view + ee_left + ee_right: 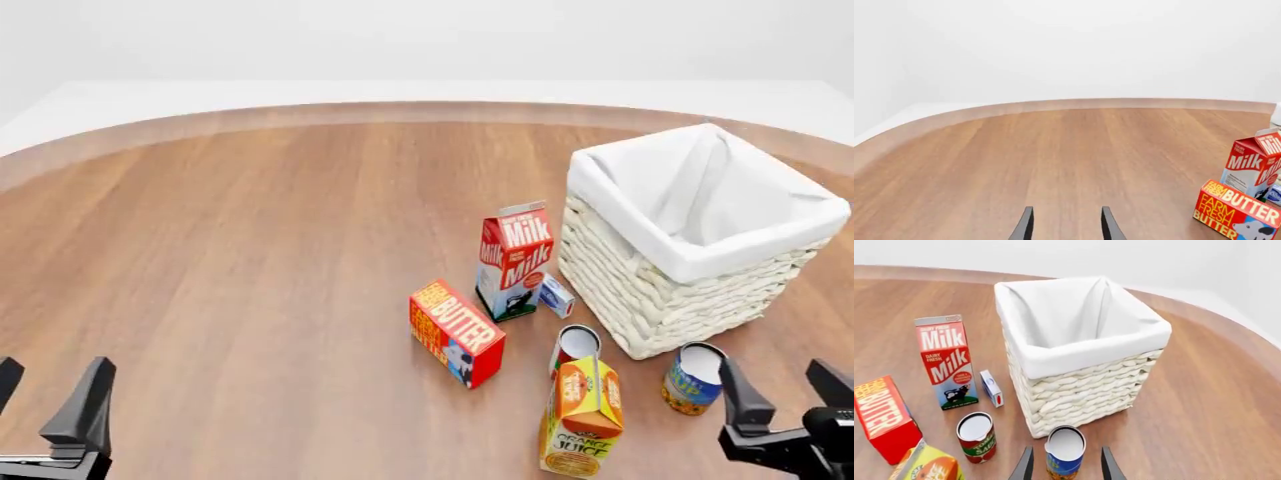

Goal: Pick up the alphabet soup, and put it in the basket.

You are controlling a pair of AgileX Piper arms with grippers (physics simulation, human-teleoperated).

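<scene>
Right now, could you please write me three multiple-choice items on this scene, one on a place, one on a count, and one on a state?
1. Where does the alphabet soup stand?
A. inside the basket
B. on the table by the near wall of the basket
C. on top of the butter box

2. How many cans are on the table?
A. one
B. two
C. four

3. How is the right end effector?
A. open, a finger either side of the alphabet soup
B. shut on the milk carton
C. shut on nothing

Answers:
1 B, the front view shows it upright on the wood just in front of the wicker.
2 B, only the alphabet soup and the red-labelled can show.
3 A, in the right wrist view the fingers flank the can with gaps.
</scene>
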